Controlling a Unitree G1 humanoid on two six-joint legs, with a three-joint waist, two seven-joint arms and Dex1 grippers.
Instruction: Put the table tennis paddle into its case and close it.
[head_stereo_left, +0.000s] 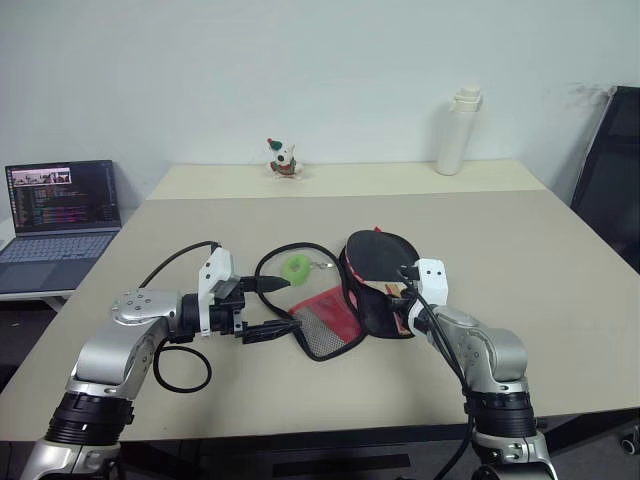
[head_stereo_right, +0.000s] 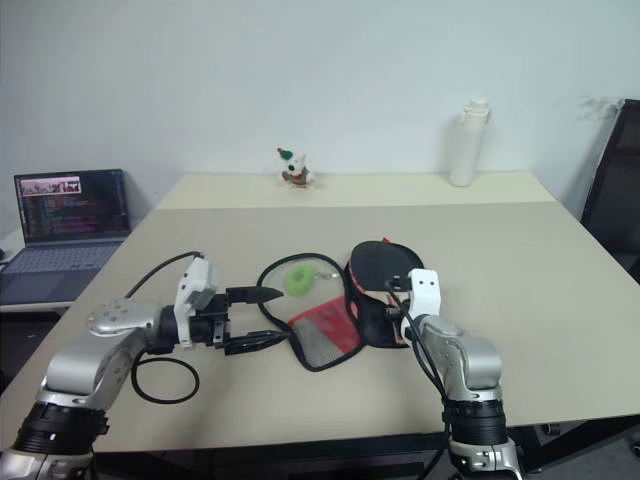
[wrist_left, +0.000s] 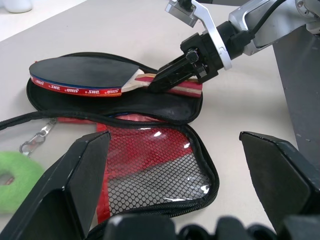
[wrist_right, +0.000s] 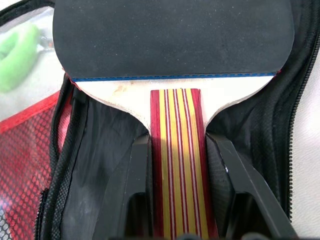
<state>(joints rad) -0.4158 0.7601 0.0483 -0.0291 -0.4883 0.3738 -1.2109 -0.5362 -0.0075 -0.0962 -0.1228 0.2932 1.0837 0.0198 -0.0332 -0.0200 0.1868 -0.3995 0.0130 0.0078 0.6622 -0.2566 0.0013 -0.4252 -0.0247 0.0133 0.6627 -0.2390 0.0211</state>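
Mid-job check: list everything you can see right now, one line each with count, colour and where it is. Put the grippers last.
table tennis paddle: one, black rubber, red-and-tan handle, lying over the open case's right half.
case: one, black with red mesh pocket, unzipped and spread flat at the table's near middle.
green ring charm: one, green, in the left half of the case.
table: one, beige.
toy figure: one, white with red and green, far edge of the table.
bottle: one, white, far right of the table.
laptop: one, grey, open, left of the table.
left gripper: open, beside the case's mesh half.
right gripper: shut on the paddle's handle.
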